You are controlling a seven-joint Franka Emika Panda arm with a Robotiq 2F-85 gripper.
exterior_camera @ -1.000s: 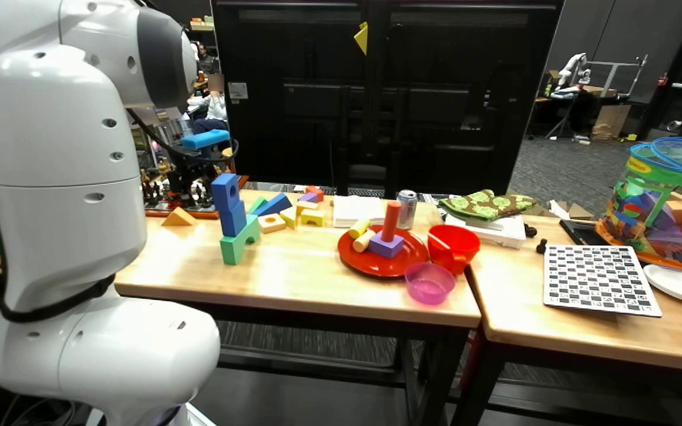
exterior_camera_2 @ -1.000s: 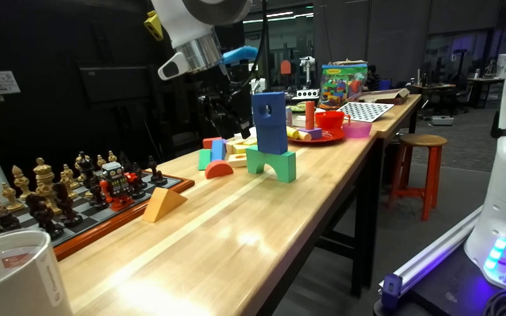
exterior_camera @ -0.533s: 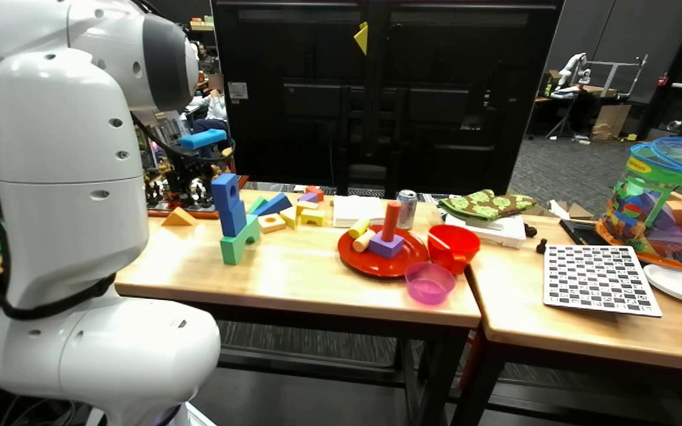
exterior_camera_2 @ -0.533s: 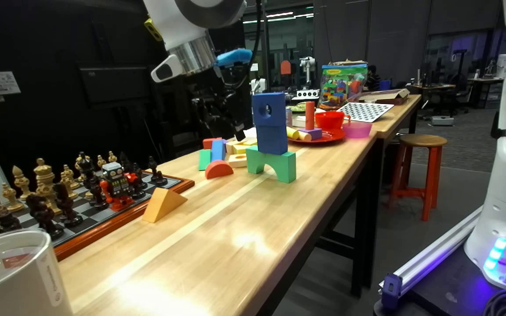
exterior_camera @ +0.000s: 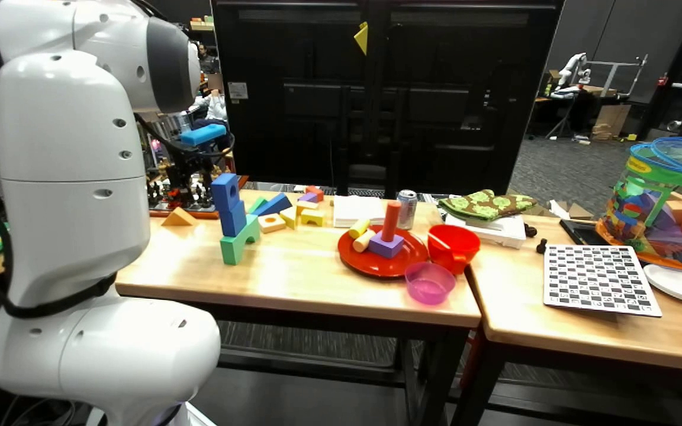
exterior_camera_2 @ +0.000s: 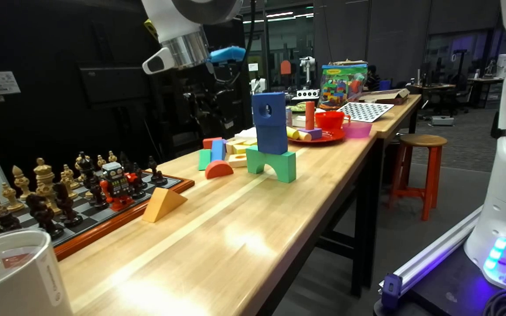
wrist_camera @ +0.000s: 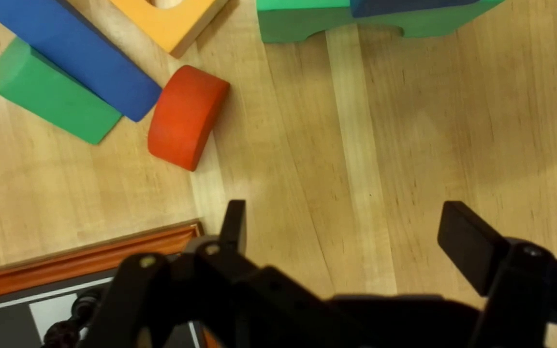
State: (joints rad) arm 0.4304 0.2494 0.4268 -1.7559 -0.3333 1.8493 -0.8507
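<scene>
the gripper (wrist_camera: pixel 344 227) hangs over the tabletop (wrist_camera: pixel 307 169), its fingers spread wide and nothing held between them. the nearest block in the wrist view is the red half-round block (wrist_camera: pixel 186 116), curved side up, just beside the end of the long blue block (wrist_camera: pixel 85 53), perhaps touching it. gripping that curve rather than the flat faces could make it slip free, and a finger lowered too close could shove the blue piece into the green block (wrist_camera: pixel 56 92) next to it. the green arch (wrist_camera: pixel 302 24) carries two blue blocks (exterior_camera_2: pixel 272 129), stacked in both exterior views; a sideways bump from the widespread fingers could topple them. one finger also overlaps the chessboard (wrist_camera: pixel 80 262) in the wrist view, so a straight descent might strike its rim or tip the dark chess piece (wrist_camera: pixel 85 304); the gripper's height is hard to judge here
</scene>
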